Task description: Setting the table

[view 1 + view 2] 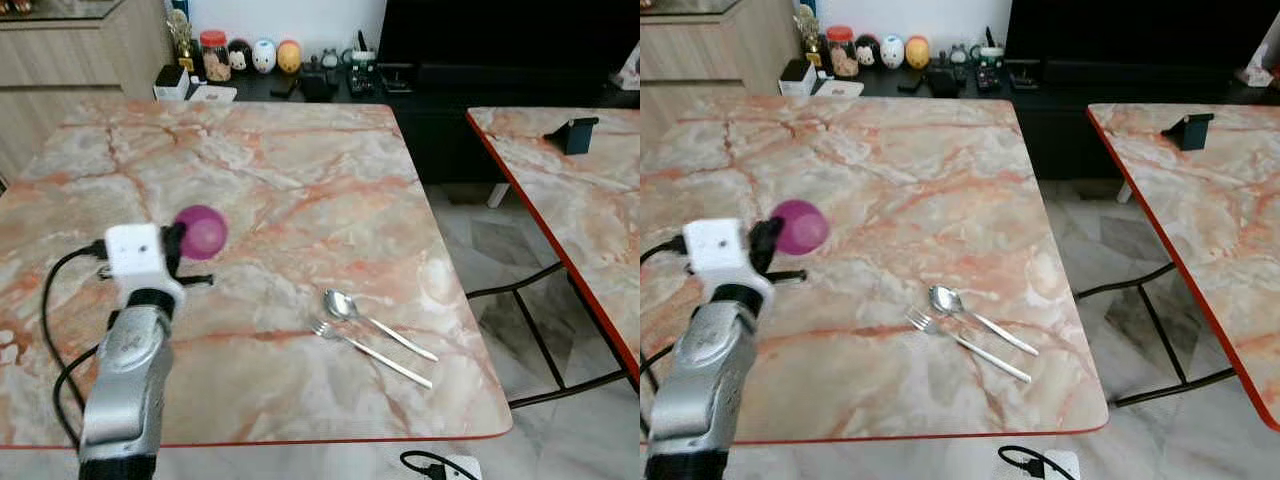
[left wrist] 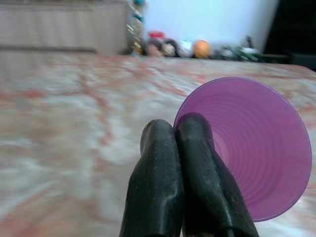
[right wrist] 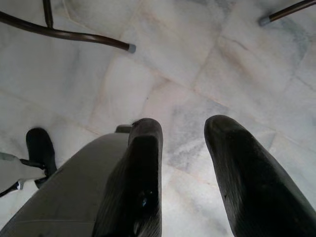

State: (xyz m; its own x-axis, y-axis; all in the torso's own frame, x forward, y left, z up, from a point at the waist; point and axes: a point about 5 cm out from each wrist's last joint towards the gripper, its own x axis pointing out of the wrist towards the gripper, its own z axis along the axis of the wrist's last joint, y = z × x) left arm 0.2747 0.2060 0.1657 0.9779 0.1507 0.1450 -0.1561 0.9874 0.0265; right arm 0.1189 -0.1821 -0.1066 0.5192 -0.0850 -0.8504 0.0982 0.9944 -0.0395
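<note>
Purple ribbed plastic cup (image 2: pixel 256 148) pinched at its rim by left claw (image 2: pixel 180 148) over marble table (image 1: pixel 300 180).

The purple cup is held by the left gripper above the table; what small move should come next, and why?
Probably carry the purple cup right, toward the spoon and fork, then lower it beside them. The left gripper has its fingers shut on the cup's rim, the cup is tilted on its side, and the cutlery lies together near the table's front right corner.
</note>
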